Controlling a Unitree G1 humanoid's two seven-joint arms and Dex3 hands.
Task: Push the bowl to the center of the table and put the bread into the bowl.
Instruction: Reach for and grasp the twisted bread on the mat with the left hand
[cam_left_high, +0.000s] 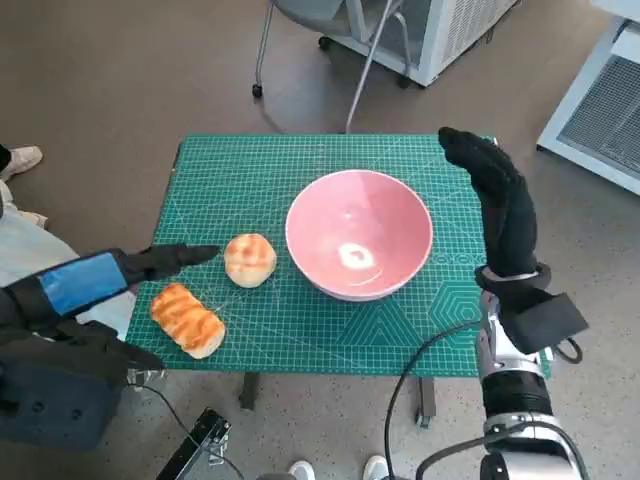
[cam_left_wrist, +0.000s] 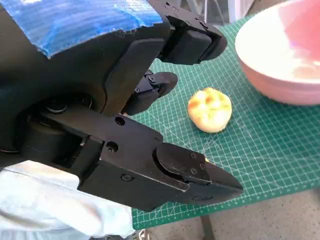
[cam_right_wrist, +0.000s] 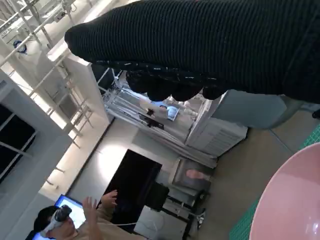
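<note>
Pink bowl (cam_left_high: 359, 234) near bench (cam_left_high: 300, 345) centre, round bread (cam_left_high: 250, 259) at its 9 o'clock; left robot hand (cam_left_high: 150, 268) open, empty, reaching for bread; right robot hand (cam_left_high: 497, 200) flat, empty, beside bowl, likely for pushing.

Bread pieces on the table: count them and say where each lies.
2. The round bun lies just left of the pink bowl; the long loaf lies near the table's front left corner. None appears hidden.

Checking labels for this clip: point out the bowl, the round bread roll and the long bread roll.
bowl (cam_left_high: 359, 232), head view, on its pink inner wall.
round bread roll (cam_left_high: 249, 259), head view, on its browned top.
long bread roll (cam_left_high: 187, 319), head view, on the middle of its striped crust.
</note>
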